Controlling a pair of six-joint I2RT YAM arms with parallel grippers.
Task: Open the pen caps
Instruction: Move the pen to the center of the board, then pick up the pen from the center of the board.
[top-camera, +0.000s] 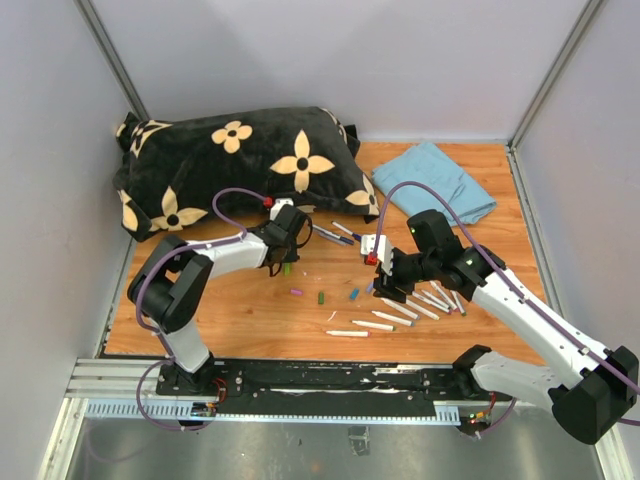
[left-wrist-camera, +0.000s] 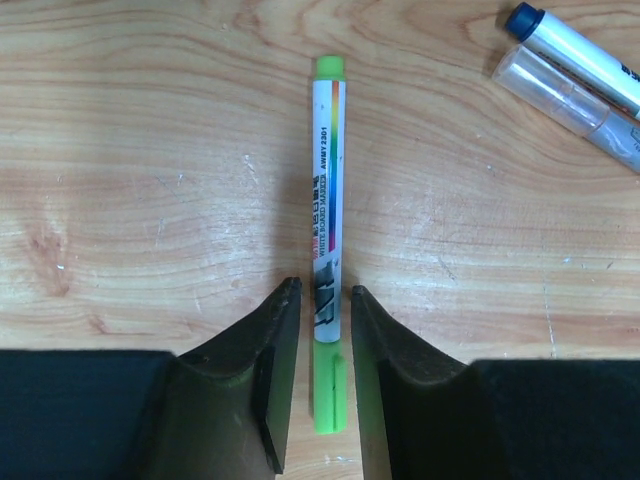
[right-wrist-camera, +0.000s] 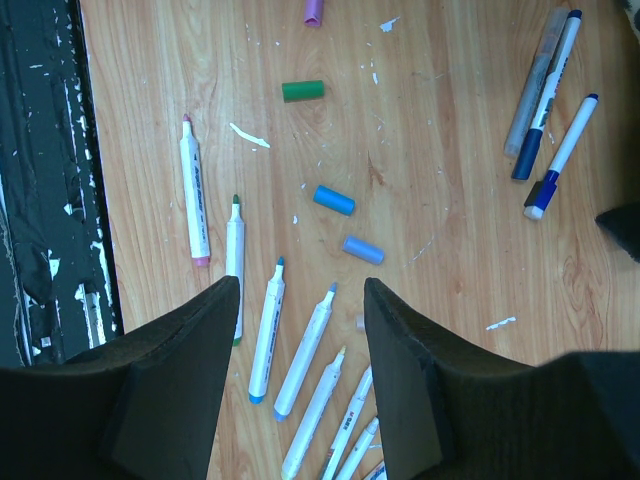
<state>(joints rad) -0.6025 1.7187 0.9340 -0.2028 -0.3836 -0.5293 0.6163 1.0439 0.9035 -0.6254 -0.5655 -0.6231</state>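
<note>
The left gripper (left-wrist-camera: 324, 290) straddles a white pen (left-wrist-camera: 329, 180) lying flat on the table (left-wrist-camera: 150, 150) left of centre. Its fingers are released, a sliver of gap showing either side of the lime cap (left-wrist-camera: 330, 395), which is on the pen's end between them. The right gripper (right-wrist-camera: 300, 282) hangs with fingers spread and nothing in them over uncapped pens (right-wrist-camera: 266, 335) nearer the table's near edge, while a dark green cap (right-wrist-camera: 302, 90), a blue cap (right-wrist-camera: 334, 200) and a pale blue cap (right-wrist-camera: 363, 249) lie loose around the table's middle.
</note>
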